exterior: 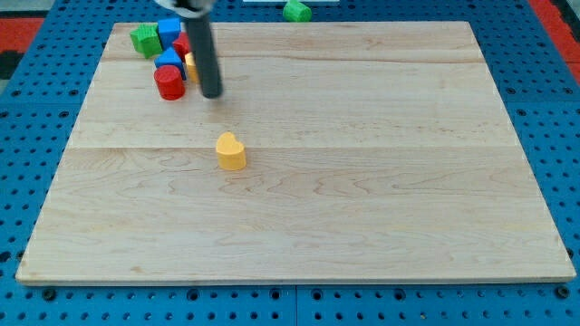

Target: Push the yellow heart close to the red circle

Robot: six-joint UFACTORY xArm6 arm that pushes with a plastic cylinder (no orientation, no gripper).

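Note:
The yellow heart [230, 151] lies alone on the wooden board [362, 181], left of the middle. The red circle [169, 82] stands near the view's top left, at the lower edge of a cluster of blocks. My tip [212, 93] rests on the board just right of the red circle and above the yellow heart, touching neither. The rod rises from it toward the view's top.
The cluster at the top left also holds a green block [144, 41], two blue blocks [169, 32] [169, 61], another red block [182, 45] and a yellow block [191, 65] partly hidden behind the rod. A green block [296, 11] lies beyond the board's top edge.

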